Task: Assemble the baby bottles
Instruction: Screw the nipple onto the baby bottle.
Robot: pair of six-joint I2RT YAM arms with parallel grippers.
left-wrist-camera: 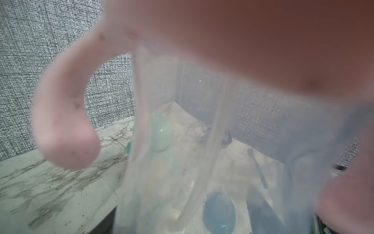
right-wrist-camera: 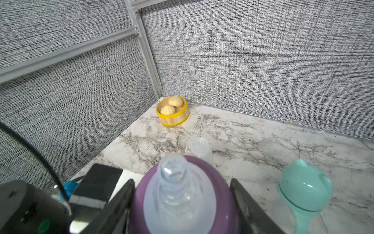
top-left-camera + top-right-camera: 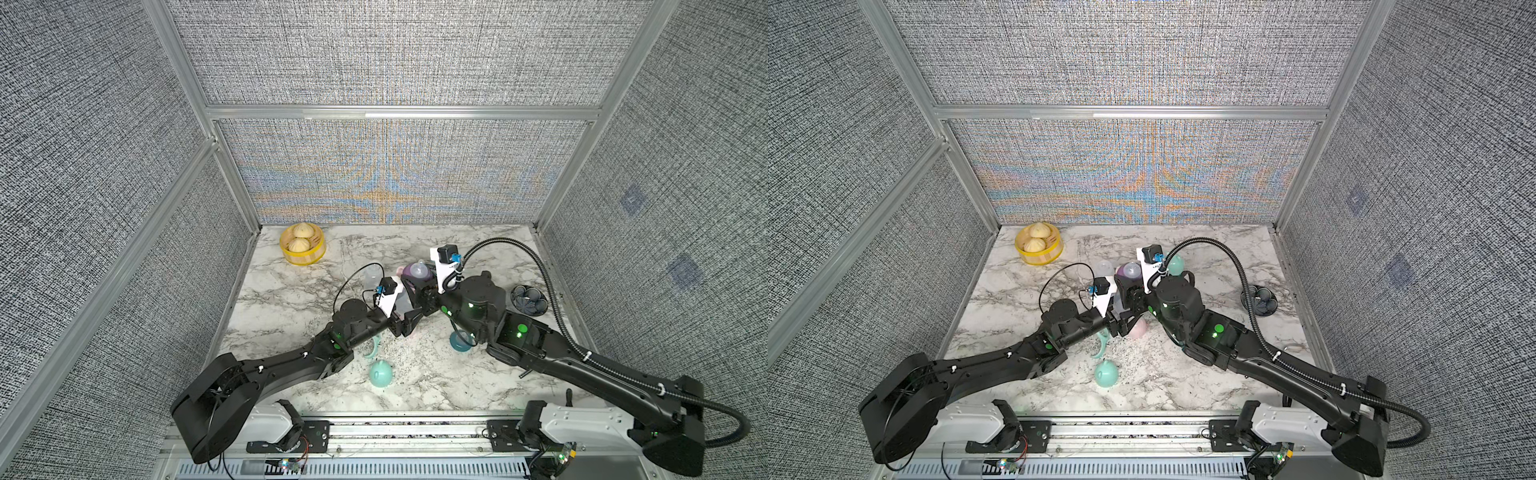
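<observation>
1. The right tool (image 2: 182,188) pinches the purple plastic nipple collar (image 2: 141,202) from both sides. Its dark fingers (image 2: 121,198) lie flat against the collar, and a clear ribbed silicone nipple (image 2: 174,182) stands up through it.
2. Just under that collar, the left tool (image 3: 409,322) is pressed together on the clear plastic bottle (image 1: 182,141), though the exact grip point is hidden. A pale pink handle ring (image 1: 66,121) circles the bottle's neck. Whether the collar is threaded on cannot be told.
3. Below both tools, on the white grey-veined marble-look desk (image 3: 415,395), lies a pale pink rounded piece (image 3: 1138,328). A mint handle ring (image 3: 1100,347) is half under the left arm, and a teal collar (image 3: 461,343) is half under the right arm.
4. Behind the left tool, toward the desk's front edge, a mint eared dome cap (image 3: 381,374) sits alone with open desk all round it.
5. Just past the right tool's fingertips a second small clear bottle (image 2: 201,149) stands upright, apart from the collar. Off to the tool's right is a capped mint piece (image 2: 305,190), an eared dome with a mint handle below.
6. Well to the right of the right tool, near the desk's side edge, sits a dark patterned bowl (image 3: 530,309).
7. Farthest ahead, in the back left corner, a yellow steamer basket (image 2: 174,119) holds two pale buns (image 2: 175,101). Bare marble lies between it and the tools. Grey woven wall panels (image 3: 374,62) in aluminium frames close the desk's left, right and back edges.
</observation>
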